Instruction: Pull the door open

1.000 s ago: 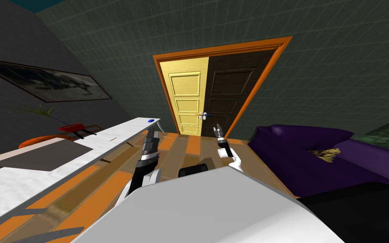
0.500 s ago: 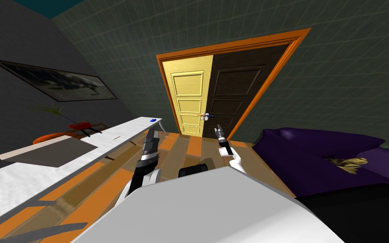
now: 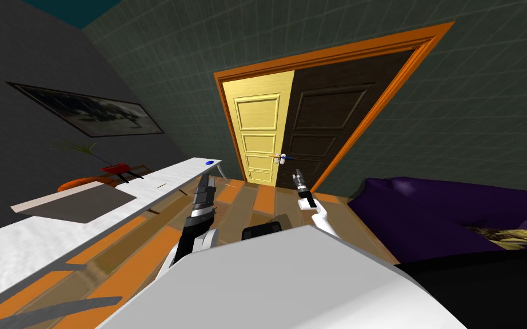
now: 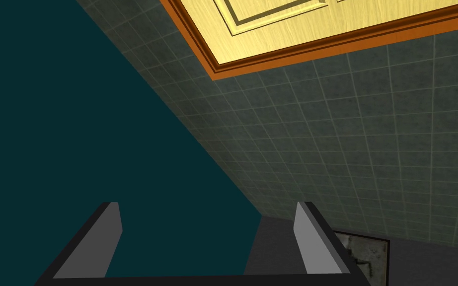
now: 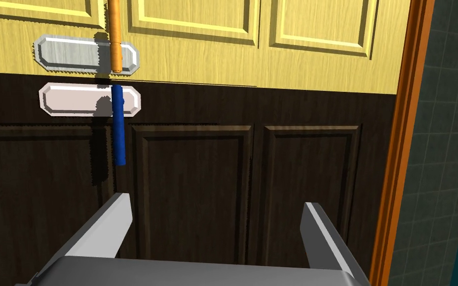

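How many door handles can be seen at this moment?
2. An orange handle on the yellow door, and a blue handle on the dark door right next to it. None seem hidden.

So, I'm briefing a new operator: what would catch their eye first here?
A double door ahead: yellow leaf beside dark leaf, in an orange frame. At their seam an orange handle and a blue handle lie end to end, with the open right gripper aimed beside the blue one. A purple sofa sits on the right.

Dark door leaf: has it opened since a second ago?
No. Dark door leaf still flush with the yellow leaf inside the orange frame; my camera shifted.
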You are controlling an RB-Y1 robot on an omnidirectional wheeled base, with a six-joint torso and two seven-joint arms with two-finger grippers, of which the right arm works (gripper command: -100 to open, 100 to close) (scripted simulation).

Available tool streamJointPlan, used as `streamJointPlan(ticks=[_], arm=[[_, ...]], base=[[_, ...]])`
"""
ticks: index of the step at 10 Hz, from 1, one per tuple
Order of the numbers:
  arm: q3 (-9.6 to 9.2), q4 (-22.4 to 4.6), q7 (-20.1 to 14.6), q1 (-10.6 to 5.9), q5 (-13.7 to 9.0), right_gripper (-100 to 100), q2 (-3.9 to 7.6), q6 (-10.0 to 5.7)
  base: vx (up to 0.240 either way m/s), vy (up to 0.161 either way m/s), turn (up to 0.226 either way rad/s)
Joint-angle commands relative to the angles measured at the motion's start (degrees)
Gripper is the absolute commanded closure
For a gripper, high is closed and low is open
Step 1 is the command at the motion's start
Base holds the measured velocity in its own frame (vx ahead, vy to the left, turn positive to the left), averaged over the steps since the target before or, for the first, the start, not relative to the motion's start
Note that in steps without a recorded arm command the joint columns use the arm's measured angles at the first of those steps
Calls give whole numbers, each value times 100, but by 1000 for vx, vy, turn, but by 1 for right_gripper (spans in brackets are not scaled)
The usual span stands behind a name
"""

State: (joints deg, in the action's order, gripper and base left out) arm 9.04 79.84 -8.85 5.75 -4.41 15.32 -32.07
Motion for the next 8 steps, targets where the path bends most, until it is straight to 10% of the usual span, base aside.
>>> streamJointPlan(ticks=[1, 8], arm=[[79, -286, 15, -156, -65, -100, 83, 9], [351, -1471, 24, -648, -294, -100, 411, -2]], base=[[74, -3, 111], [77, -10, 76]])
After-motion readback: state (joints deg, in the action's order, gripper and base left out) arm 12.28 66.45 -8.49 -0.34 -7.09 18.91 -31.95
